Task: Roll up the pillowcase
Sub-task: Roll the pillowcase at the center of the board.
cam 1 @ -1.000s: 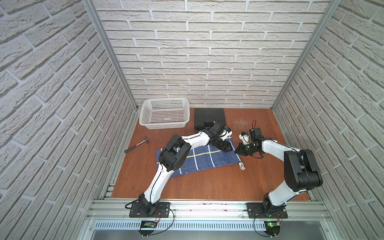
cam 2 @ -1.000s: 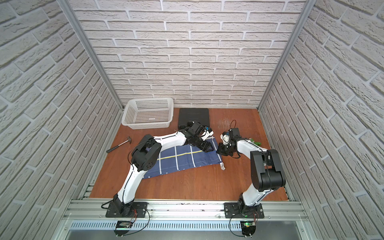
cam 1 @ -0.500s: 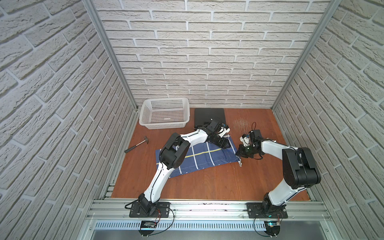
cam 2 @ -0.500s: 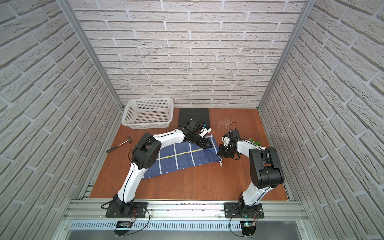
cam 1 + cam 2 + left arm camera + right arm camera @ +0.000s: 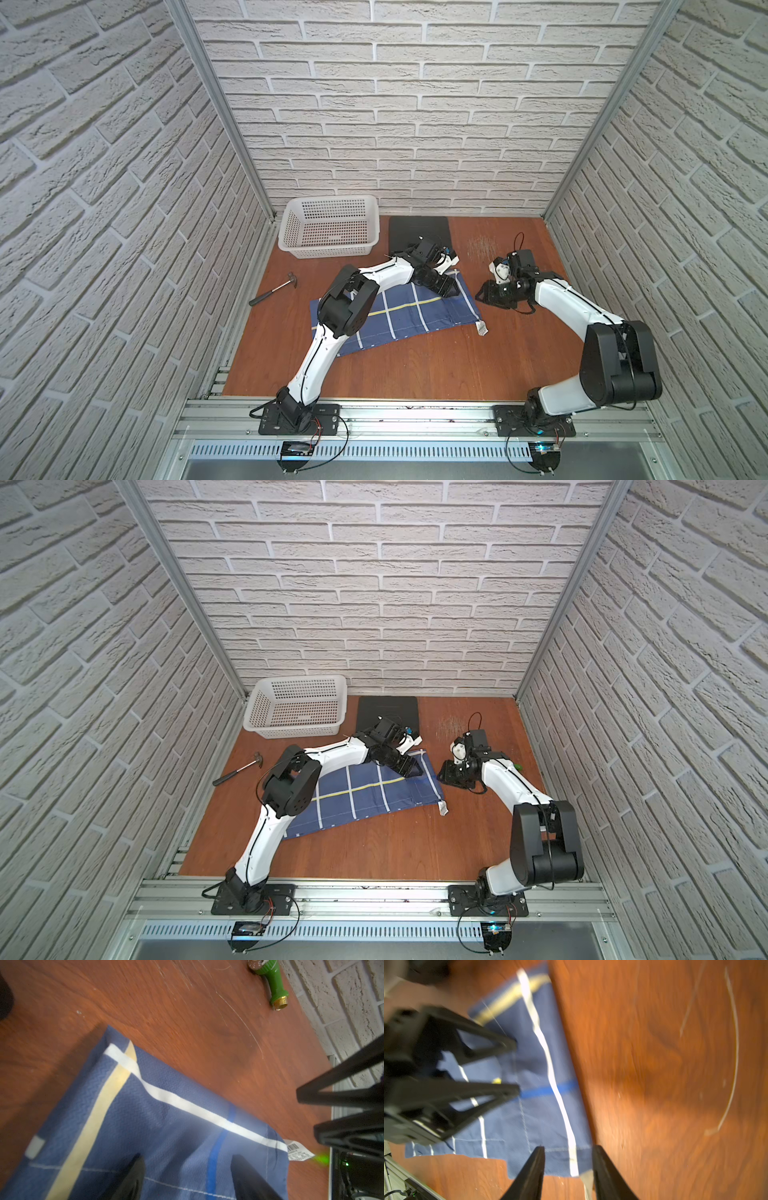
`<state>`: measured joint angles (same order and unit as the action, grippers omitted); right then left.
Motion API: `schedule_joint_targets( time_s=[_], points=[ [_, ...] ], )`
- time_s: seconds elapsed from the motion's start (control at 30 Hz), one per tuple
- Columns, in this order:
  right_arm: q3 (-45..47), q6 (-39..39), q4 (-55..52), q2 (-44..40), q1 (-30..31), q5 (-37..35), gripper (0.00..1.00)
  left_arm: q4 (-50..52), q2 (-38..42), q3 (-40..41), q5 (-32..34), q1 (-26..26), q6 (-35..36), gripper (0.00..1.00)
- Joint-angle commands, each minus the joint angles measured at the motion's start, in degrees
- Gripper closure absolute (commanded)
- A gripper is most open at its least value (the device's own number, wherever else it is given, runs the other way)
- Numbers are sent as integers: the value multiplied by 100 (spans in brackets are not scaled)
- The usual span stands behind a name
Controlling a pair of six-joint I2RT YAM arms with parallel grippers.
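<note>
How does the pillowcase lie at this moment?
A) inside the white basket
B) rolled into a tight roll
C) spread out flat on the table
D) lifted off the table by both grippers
C: in a top view the pillowcase lies unrolled and flat on the wooden table, with its grid lines showing.
</note>
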<state>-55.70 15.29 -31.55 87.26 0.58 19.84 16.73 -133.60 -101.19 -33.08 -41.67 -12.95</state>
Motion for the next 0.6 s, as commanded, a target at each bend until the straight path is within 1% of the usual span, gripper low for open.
schedule_joint_targets(
  time_s=[0.0,0.1,0.23,0.33,0.47,0.57],
  points=[
    [-415,-363,229,584,-30,353,52,387,-53,-10,30,54,187,30],
    [-799,-418,315,1210,-40,663,51,346,-33,-10,39,37,231,30],
    [-1210,-582,130,1791,-44,665,50,365,-63,-64,56,21,267,30],
    [-1348,-721,-23,2033,-58,851,49,367,-88,-51,31,19,301,30],
    [-1313,-906,-247,2206,-116,805,48,443,-112,-34,0,19,384,30],
    [-1174,-867,-127,2368,-206,1253,48,464,-135,-30,-23,28,397,30]
  ],
)
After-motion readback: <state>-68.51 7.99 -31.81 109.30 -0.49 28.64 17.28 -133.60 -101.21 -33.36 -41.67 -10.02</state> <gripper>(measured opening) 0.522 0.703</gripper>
